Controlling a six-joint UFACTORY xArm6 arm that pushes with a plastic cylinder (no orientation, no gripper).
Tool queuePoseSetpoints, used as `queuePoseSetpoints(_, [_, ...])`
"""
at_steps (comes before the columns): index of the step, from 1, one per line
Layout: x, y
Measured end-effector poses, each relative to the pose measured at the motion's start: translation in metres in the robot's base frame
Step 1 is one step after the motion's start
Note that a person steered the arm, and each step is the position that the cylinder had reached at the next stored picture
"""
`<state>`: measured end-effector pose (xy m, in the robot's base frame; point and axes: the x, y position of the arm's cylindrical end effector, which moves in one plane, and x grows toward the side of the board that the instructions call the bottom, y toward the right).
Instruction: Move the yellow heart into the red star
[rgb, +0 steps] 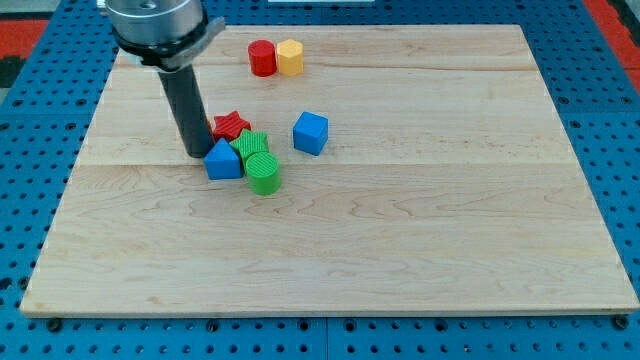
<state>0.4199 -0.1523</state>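
The red star (232, 125) lies left of the board's middle, partly behind a green block (253, 145). The yellow block (290, 57), a hexagon and not the heart, sits near the view's top, touching a red cylinder (262, 58) on its left. My tip (195, 153) rests on the board just left of the blue triangular block (223, 160) and below-left of the red star, far from the yellow block.
A green cylinder (264, 173) sits below the green block, right of the blue triangular block. A blue cube (311, 132) stands to the right of the cluster. The wooden board (420, 220) lies on a blue pegboard.
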Motion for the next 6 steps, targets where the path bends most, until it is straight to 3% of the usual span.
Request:
queuePoseSetpoints(3, [-0.066,-0.115])
queuePoseSetpoints(4, [-0.056,-0.065])
queuePoseSetpoints(5, [-0.019,-0.025])
queuePoseSetpoints(6, [-0.016,-0.034])
